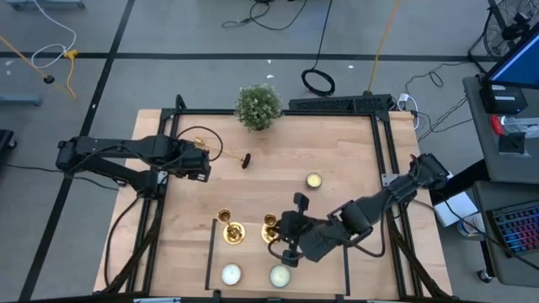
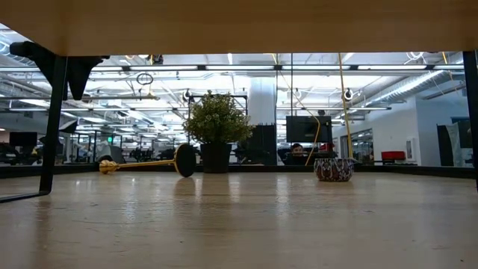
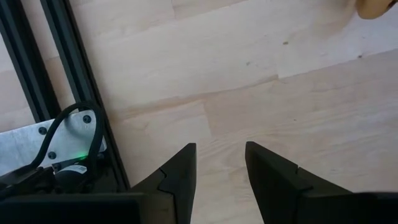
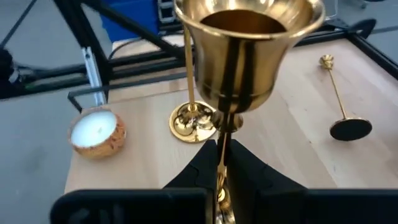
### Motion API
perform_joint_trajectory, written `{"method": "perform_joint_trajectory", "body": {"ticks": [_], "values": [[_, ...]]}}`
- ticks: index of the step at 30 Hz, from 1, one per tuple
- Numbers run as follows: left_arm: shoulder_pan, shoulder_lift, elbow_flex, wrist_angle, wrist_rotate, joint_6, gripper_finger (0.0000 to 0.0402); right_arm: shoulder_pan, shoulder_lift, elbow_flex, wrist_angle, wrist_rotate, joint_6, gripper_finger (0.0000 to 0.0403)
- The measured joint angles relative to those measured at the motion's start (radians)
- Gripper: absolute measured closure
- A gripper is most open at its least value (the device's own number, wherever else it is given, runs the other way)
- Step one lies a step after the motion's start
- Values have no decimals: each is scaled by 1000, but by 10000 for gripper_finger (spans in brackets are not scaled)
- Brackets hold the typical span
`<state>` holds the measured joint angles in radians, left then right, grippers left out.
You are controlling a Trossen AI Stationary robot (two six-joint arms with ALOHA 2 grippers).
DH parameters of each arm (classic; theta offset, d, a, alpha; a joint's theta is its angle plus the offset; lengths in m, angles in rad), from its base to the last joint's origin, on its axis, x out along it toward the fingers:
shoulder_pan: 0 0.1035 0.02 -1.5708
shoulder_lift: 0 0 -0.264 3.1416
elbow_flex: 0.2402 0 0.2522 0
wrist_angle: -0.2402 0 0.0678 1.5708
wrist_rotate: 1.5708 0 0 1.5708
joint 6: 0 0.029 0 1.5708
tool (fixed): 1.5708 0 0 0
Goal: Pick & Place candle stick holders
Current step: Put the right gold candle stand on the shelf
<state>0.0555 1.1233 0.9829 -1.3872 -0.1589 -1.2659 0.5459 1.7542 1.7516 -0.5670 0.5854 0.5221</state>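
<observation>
Right wrist view — right end effector (image 4: 222, 163) pinched tight on a shiny flared brass candlestick's (image 4: 242, 56) thin stem.

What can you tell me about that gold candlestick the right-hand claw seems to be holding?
The held candlestick holder is shiny brass with a flared cup on a thin stem. It stands upright near the table's front edge, beside another brass candlestick holder. The right gripper is shut on its stem just below the cup. Its base is partly hidden.

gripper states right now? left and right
Left gripper: open, empty, over bare table.
Right gripper: shut on the stem of a brass candlestick.
</observation>
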Motion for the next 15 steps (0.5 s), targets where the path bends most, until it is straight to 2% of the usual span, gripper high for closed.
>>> {"method": "perform_joint_trajectory", "body": {"ticks": [10, 15], "values": [[0, 0, 0, 0, -1, 3, 256, 58, 0, -29, -3, 169, 106, 393], [0, 0, 0, 0, -2, 5, 256, 79, 0, -29, -40, 206, 182, 393]]}}
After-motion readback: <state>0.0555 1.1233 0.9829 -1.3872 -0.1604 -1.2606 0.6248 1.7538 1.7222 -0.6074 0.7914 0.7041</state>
